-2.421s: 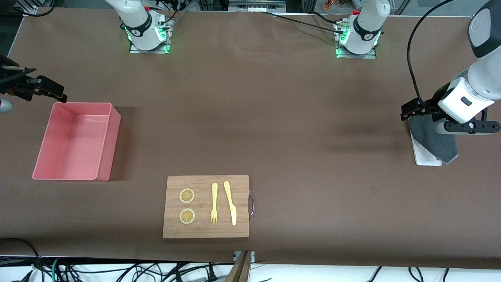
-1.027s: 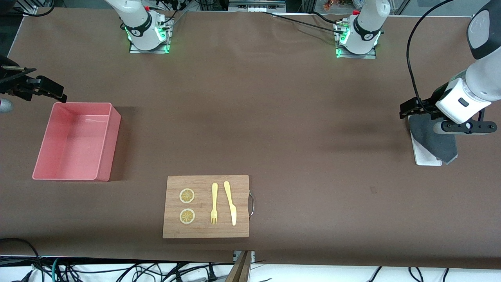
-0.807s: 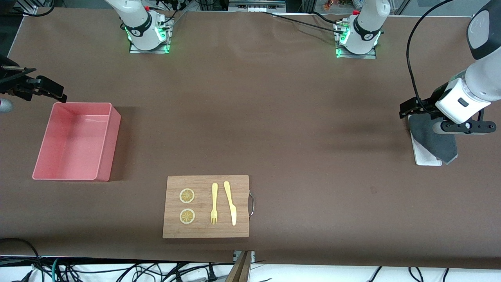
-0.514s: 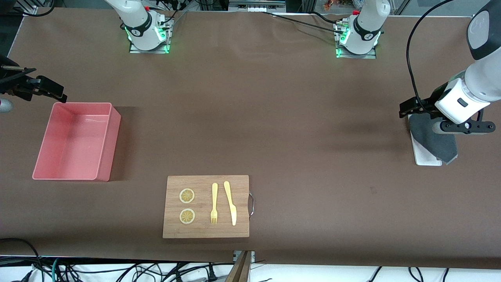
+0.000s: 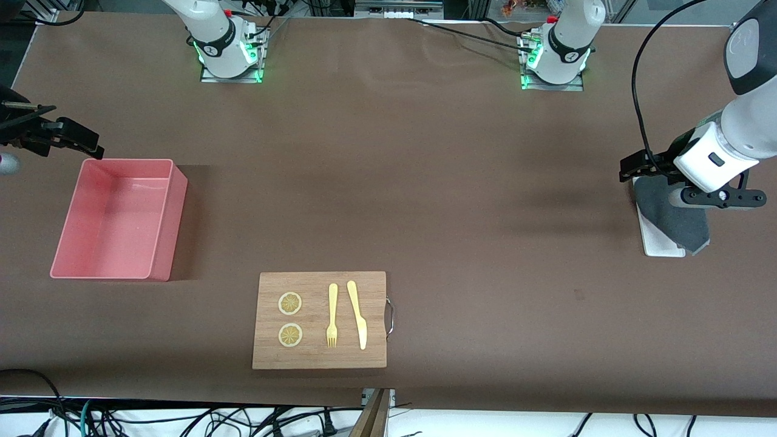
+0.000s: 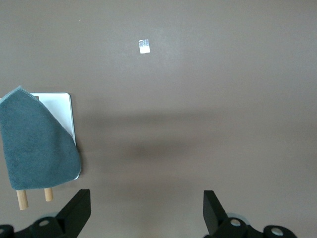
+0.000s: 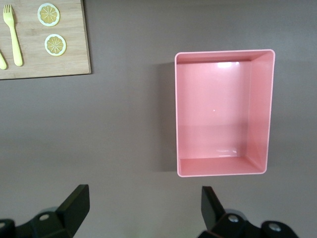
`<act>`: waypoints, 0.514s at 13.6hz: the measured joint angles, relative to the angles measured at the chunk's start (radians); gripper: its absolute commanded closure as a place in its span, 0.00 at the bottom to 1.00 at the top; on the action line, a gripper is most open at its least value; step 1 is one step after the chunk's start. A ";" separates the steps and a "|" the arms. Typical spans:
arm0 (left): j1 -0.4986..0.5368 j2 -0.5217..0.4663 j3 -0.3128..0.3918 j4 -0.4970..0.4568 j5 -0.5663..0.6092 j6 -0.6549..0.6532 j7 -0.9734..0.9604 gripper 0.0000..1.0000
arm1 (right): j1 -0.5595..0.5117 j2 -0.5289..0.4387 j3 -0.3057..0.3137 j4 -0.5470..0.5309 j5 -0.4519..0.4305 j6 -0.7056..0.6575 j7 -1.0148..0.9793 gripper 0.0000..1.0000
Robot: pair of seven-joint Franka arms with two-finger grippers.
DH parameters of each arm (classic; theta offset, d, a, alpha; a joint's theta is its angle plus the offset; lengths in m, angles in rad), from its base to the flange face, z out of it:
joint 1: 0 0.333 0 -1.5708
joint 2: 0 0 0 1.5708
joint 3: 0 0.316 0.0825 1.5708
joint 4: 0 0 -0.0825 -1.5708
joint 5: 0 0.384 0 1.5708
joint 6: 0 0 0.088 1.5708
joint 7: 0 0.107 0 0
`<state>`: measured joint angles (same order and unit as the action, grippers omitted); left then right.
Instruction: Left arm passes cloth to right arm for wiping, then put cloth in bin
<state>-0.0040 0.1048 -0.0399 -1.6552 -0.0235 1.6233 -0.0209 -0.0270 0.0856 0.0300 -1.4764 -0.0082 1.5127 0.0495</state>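
Soft charcoal cloth (image 5: 674,212), pink tub-shaped bin (image 5: 115,218)

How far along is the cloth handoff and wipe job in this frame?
Nothing looks done: the cloth lies on the white tray, ungripped. In hand: the left gripper is near the cloth, fingers open. The right gripper waits open by the bin, which holds no cloth. Pickup, handoff, wiping the board and binning remain.
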 measured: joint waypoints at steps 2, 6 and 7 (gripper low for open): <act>0.000 0.003 -0.001 0.000 0.025 -0.045 0.005 0.00 | 0.000 0.000 0.000 0.000 0.000 0.000 0.000 0.00; 0.006 0.044 0.000 0.007 0.159 -0.052 0.136 0.00 | 0.000 0.000 0.000 0.000 0.000 0.000 0.000 0.00; 0.026 0.067 0.001 0.019 0.170 -0.051 0.189 0.00 | 0.000 0.000 -0.001 0.000 0.000 0.000 0.000 0.00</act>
<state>0.0217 0.1721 -0.0391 -1.6365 0.1465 1.5721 0.1683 -0.0274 0.0856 0.0294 -1.4765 -0.0081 1.5127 0.0495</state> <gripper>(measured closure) 0.000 0.000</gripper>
